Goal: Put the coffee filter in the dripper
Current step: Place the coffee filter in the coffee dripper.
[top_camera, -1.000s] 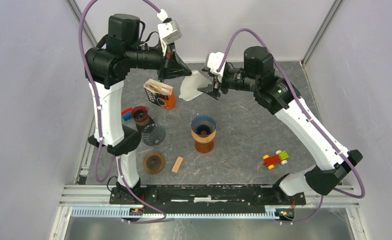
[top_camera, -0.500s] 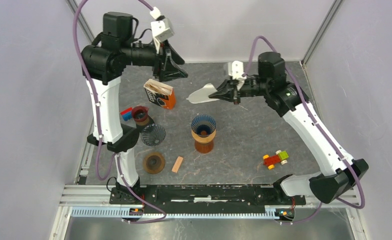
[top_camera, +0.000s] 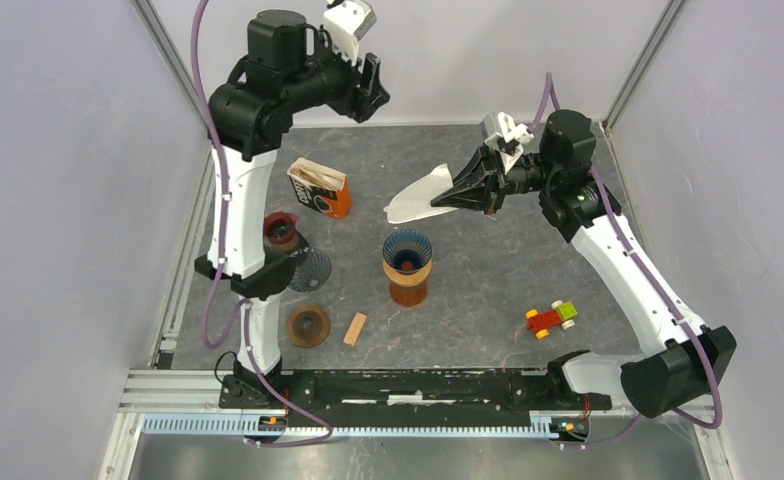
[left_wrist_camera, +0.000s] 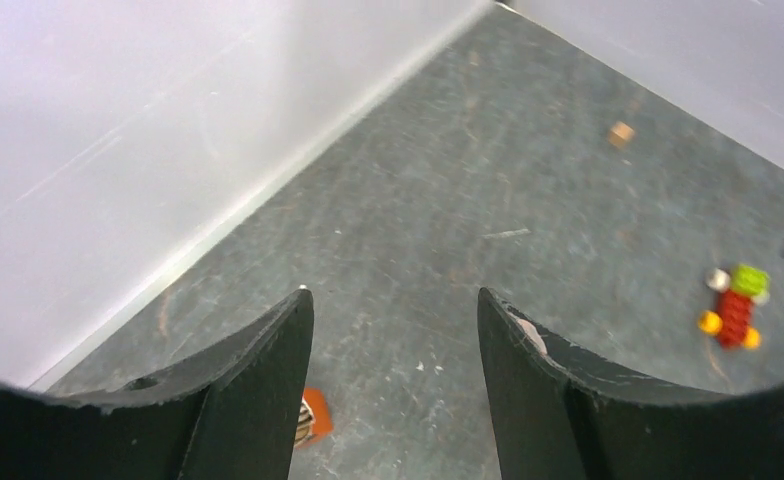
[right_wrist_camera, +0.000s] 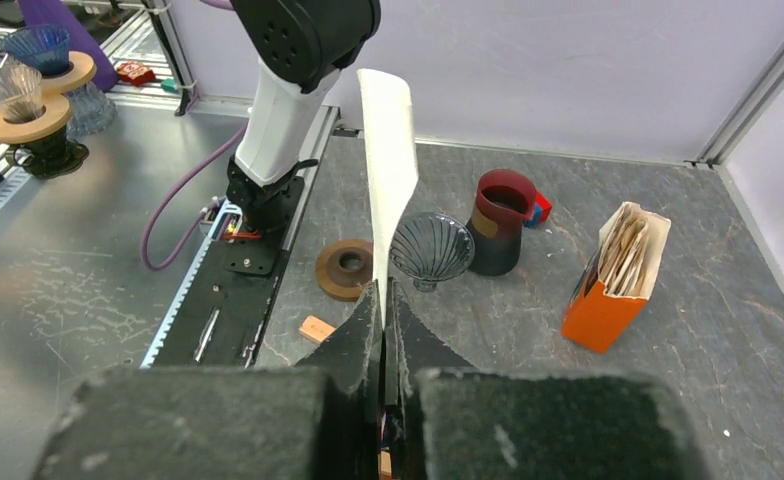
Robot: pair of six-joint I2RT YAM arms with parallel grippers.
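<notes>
Holding: my right end effector [top_camera: 440, 196] pinches the flat white paper filter [top_camera: 413, 200].
Risk: unopened, it may miss the blue ribbed dripper [top_camera: 407, 250].

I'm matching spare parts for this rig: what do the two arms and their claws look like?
The left arm and right arm have white link shells, black joint housings and a purple cable looped alongside each. Each wrist carries a small white camera block. The left claw and right claw have black, tapering, wedge-shaped fingers.
</notes>
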